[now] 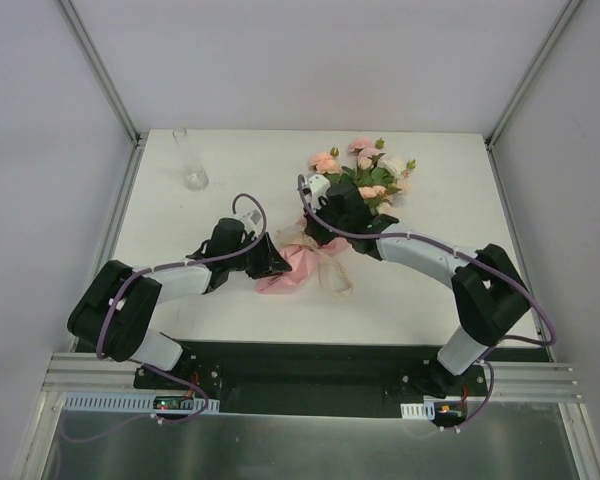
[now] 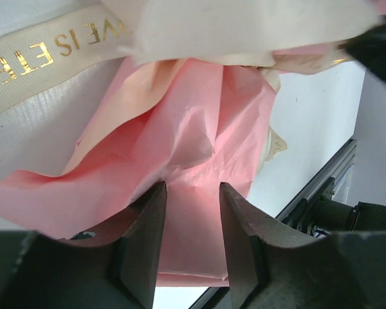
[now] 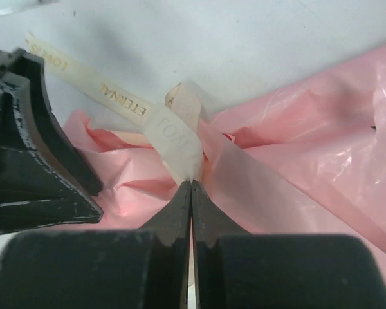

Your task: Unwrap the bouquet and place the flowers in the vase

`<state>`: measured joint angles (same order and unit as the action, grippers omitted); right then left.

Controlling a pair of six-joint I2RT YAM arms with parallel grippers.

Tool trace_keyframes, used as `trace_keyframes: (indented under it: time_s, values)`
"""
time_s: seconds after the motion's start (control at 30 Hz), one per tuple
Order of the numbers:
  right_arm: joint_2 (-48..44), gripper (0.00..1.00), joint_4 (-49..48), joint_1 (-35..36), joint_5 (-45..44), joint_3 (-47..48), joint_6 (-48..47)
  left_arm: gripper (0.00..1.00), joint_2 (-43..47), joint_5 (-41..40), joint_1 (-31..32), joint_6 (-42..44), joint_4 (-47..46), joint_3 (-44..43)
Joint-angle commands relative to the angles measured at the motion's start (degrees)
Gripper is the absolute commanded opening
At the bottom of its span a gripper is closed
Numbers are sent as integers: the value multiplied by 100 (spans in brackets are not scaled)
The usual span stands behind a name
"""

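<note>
The bouquet lies in the middle of the table, its pink, peach and cream flowers (image 1: 365,170) pointing to the far side. Its pink paper (image 1: 292,270) spreads toward me, with the cream ribbon (image 1: 334,276) trailing beside it. My right gripper (image 3: 192,183) is shut on the ribbon (image 3: 180,132) at the knot, above the pink paper (image 3: 309,141). My left gripper (image 2: 192,190) stands open, its jaws apart with a fold of pink paper (image 2: 193,129) lying between them. The clear glass vase (image 1: 193,160) stands upright at the far left, apart from both arms.
A loose tail of gold-lettered ribbon (image 2: 51,48) runs across the white tabletop (image 1: 430,290). The left gripper's black finger (image 3: 32,161) sits close on the left of the right gripper. The table's near edge and metal rail (image 1: 310,385) lie on my side of the paper.
</note>
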<state>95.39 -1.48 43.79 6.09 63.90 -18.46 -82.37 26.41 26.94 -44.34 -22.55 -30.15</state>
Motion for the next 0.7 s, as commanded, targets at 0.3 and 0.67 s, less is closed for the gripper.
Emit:
trace_keyframes:
  time_s: [0.3,0.67]
  values:
    - [-1776,1,-2137,-924,2467,-457,3549,33,-482,-400,-31,-93,-312,308]
    - [-3131,0,-1426,-1250,2186,509,3594,33,-508,-435,-66,-22,-321,361]
